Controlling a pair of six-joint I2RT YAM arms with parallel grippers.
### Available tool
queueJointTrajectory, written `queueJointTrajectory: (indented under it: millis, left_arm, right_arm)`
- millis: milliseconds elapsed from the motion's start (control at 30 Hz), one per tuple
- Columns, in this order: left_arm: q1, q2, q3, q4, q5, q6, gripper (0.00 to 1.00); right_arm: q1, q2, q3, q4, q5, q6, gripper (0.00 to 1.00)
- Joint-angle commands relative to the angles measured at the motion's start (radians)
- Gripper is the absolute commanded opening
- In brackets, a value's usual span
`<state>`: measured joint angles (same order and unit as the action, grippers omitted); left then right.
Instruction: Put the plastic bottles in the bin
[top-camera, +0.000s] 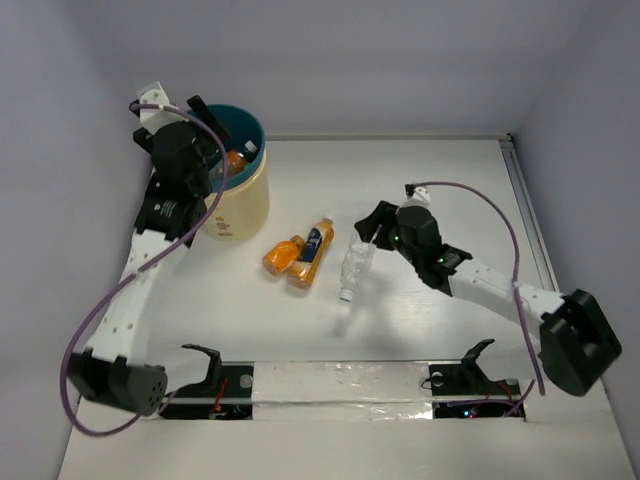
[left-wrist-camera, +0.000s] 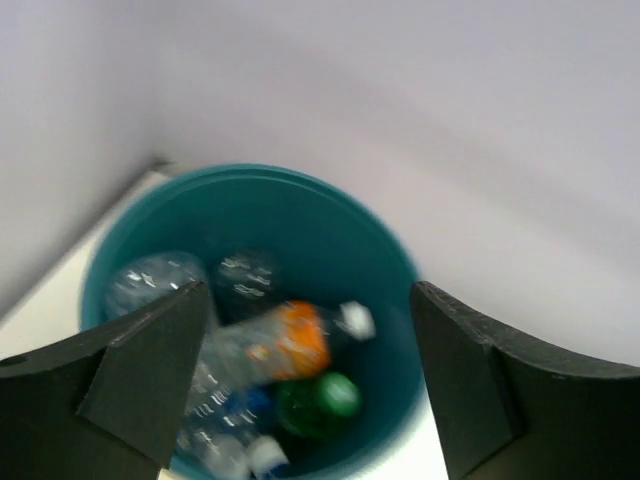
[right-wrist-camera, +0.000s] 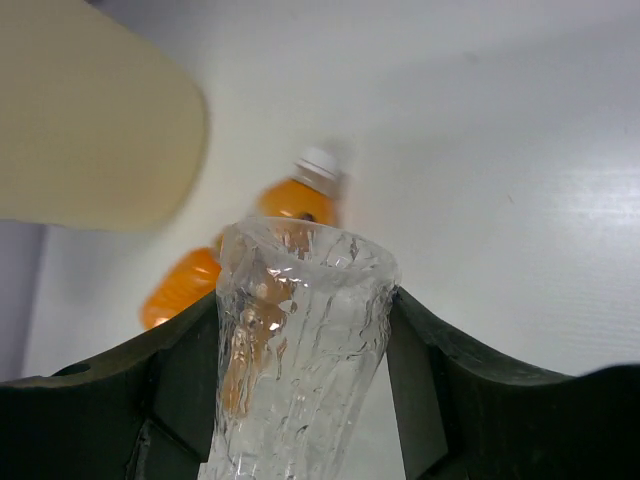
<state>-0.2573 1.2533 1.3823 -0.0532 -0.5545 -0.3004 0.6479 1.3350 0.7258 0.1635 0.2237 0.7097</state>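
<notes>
We saw the left jaws standing wide apart and empty above the bin, which sat at ten o'clock on the bench. Inside it lay several bottles, among them an orange-banded bottle and a green bottle. The right jaws were clamped on a clear bottle near the centre of the bench. Two orange bottles lay just at its nine o'clock.

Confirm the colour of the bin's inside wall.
Teal. The bin shows it best in the left wrist view, which looks down into it.
</notes>
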Motion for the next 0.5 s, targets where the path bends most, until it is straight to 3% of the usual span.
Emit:
queueJointTrajectory:
  millis: [0,100,300,467]
  left_arm:
    - [-0.017,-0.133,-0.052,-0.046,0.224,-0.106,0.78]
    - [-0.017,-0.273,-0.173,-0.062,0.35,-0.137,0.72]
    - [-0.017,-0.554,-0.371,-0.132,0.381,-0.161,0.51]
    - [-0.017,-0.722,-0.492,-0.233,0.45,-0.22,0.48]
  right_arm:
    - [0.005,-0.127,0.079,0.045,-0.007,-0.026,0.47]
    - [0.031,-0.135,0.214,0.044,-0.004,-0.053,0.47]
    - [0.105,0.058,0.631,0.062,0.029,-0.145,0.48]
    - [0.134,0.288,0.996,0.084,0.026,-0.199,0.48]
